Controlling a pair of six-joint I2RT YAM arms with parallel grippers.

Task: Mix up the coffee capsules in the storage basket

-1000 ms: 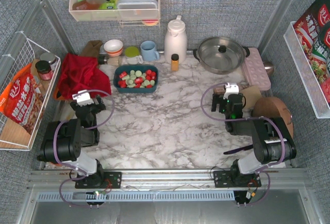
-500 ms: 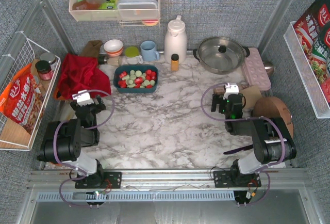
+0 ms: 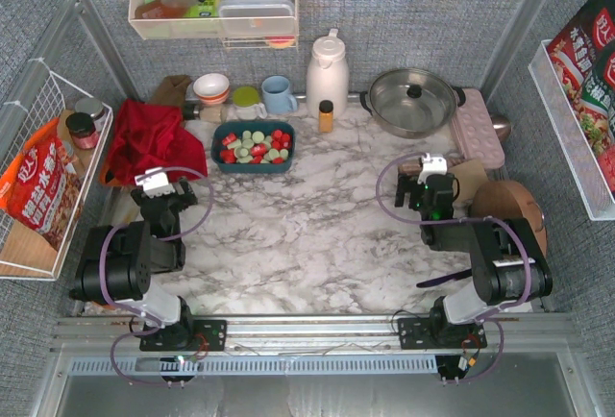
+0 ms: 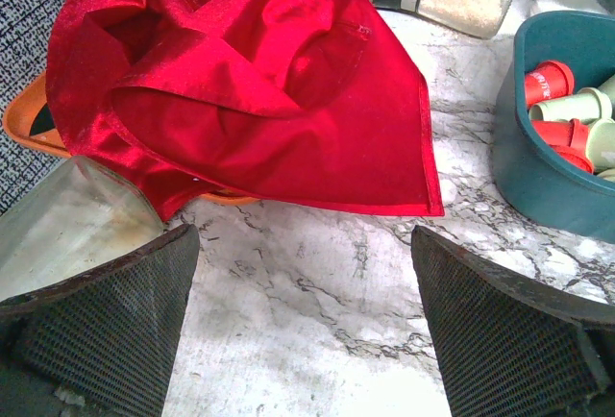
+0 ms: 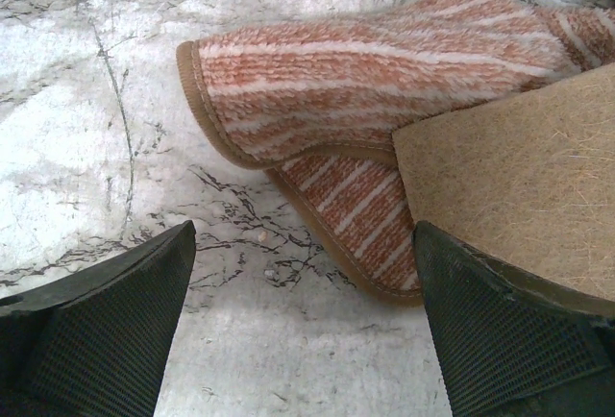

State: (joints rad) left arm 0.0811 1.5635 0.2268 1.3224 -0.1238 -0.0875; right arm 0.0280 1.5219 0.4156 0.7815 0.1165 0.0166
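The left end effector (image 4: 306, 326) is open, its two dark textured fingers (image 4: 106, 321) spread wide with only bare marble counter (image 4: 317, 282) between them. It hovers to the near left of the storage basket (image 4: 543, 182), not touching it. A crumpled red cloth (image 4: 240, 81) lies near the basket's left side. The basket holds the coffee capsules (image 3: 255, 145), red and pale green ones jumbled together within its low walls. The right end effector (image 5: 306, 326) is also open and holds nothing. It sits well to the right of the basket, over the edge of a striped knitted cloth (image 5: 384, 61) and a coarse fibre mat (image 5: 519, 186). A small orange-brown bottle (image 3: 327, 115) stands just right of the basket, and a blue mug (image 3: 279, 95) stands behind it.
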